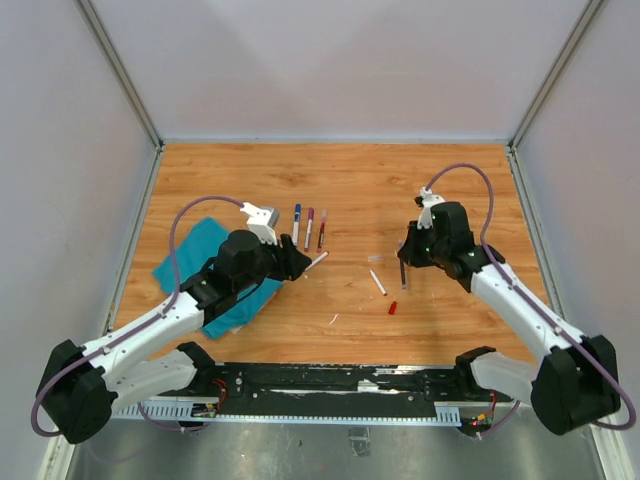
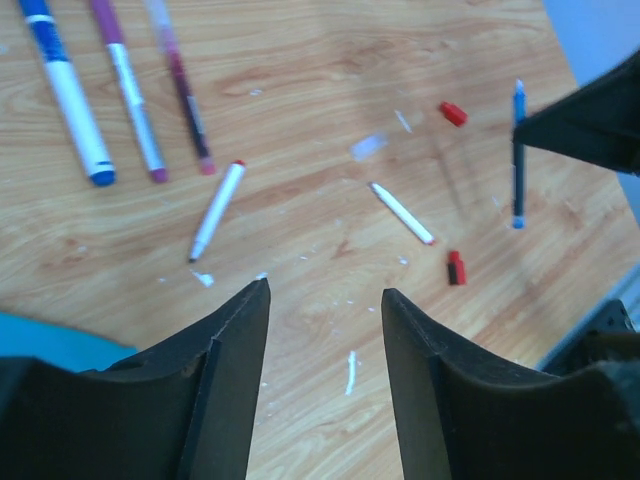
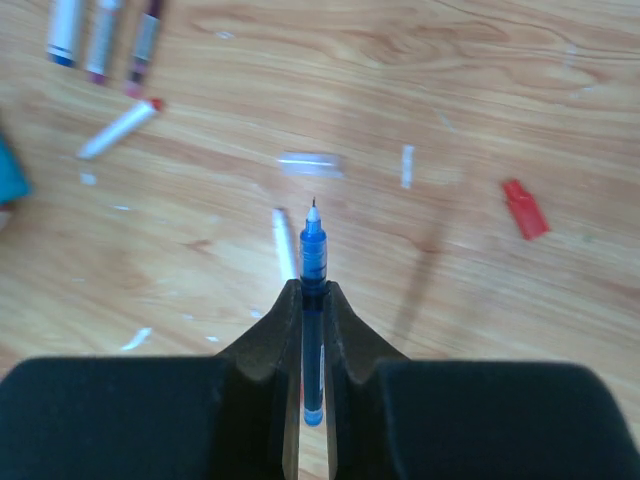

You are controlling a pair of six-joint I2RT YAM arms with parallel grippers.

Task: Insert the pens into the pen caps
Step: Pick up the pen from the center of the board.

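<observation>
My right gripper (image 3: 313, 288) is shut on a blue pen (image 3: 313, 250), whose uncapped fine tip points forward above the table; the same pen (image 2: 518, 155) shows upright in the left wrist view. My left gripper (image 2: 325, 290) is open and holds nothing, well above bare wood. Ahead of it lie a white pen with a red end (image 2: 217, 210) and a thinner white pen (image 2: 402, 213). Three capped pens, blue (image 1: 296, 225), purple (image 1: 309, 227) and dark red (image 1: 322, 228), lie side by side. A red pen cap (image 3: 525, 208) and a second red pen cap (image 2: 456, 267) lie loose.
A teal cloth (image 1: 205, 275) lies under the left arm. A small clear cap-like piece (image 2: 368, 147) rests between the grippers. White flecks dot the wooden table (image 1: 450, 190). Grey walls close the table on three sides.
</observation>
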